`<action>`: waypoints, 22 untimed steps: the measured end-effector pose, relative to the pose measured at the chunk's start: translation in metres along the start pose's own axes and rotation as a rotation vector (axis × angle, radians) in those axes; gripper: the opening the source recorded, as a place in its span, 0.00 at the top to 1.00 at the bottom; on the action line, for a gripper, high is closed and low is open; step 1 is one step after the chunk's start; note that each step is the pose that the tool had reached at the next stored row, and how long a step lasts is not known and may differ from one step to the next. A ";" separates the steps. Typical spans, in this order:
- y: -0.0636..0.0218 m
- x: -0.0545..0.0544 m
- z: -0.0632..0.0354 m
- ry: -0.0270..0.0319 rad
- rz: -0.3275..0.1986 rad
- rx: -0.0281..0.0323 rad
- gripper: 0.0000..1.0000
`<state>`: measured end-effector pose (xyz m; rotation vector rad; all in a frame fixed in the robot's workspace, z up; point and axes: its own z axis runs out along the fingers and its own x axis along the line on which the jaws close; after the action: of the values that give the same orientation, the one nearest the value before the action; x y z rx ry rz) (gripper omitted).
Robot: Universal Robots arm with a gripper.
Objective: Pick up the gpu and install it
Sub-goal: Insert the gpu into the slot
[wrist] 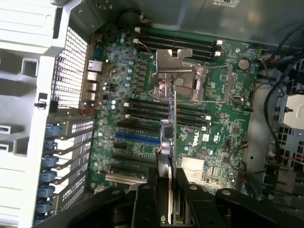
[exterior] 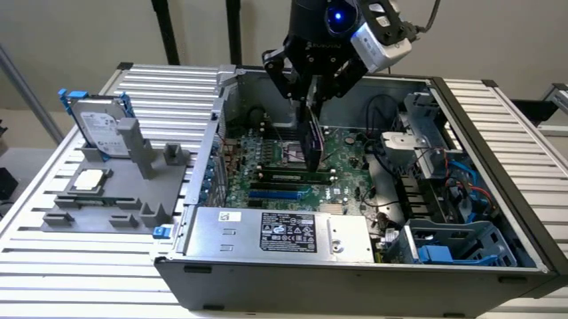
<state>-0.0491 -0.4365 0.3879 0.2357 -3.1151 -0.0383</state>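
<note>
We see the gpu (exterior: pixel 312 143) as a thin black card held upright and edge-on over the green motherboard (exterior: pixel 342 149), inside the open computer case (exterior: pixel 355 282). The hand (exterior: pixel 315 90) is clamped on its upper edge, with a finger (wrist: pixel 144 206) against each flat side. In the wrist view the card is a narrow sliver. Its faces and bracket are hard to make out, and we cannot tell whether its lower edge touches the board. In the exterior view, a blue expansion slot (exterior: pixel 279 195) lies just toward six o'clock of the card, with the power supply (exterior: pixel 275 232) beyond it. At nine o'clock, outside the case, a grey fixture (exterior: pixel 133 199) on the table (exterior: pixel 53 279) holds an upright hard drive (exterior: pixel 98 123) and a CPU chip (exterior: pixel 92 179).
</note>
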 end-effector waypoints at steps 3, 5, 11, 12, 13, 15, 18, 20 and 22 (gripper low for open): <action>0.0000 0.000 0.0011 0.0006 -0.054 0.0010 1.00; 0.0000 0.000 0.0019 0.0012 -0.091 0.0017 1.00; -0.0001 0.000 0.0045 0.0021 -0.200 0.0036 1.00; -0.0001 0.000 0.0050 0.0022 -0.218 0.0040 1.00; -0.0002 0.000 0.0054 0.0022 -0.235 0.0043 1.00; -0.0002 0.000 0.0064 0.0022 -0.273 0.0051 1.00; -0.0002 0.000 0.0079 0.0024 -0.327 0.0062 1.00; -0.0003 0.000 0.0089 0.0024 -0.363 0.0069 1.00; -0.0003 0.000 0.0098 0.0025 -0.399 0.0076 1.00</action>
<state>-0.0491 -0.4365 0.3781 0.8501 -3.0097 -0.0308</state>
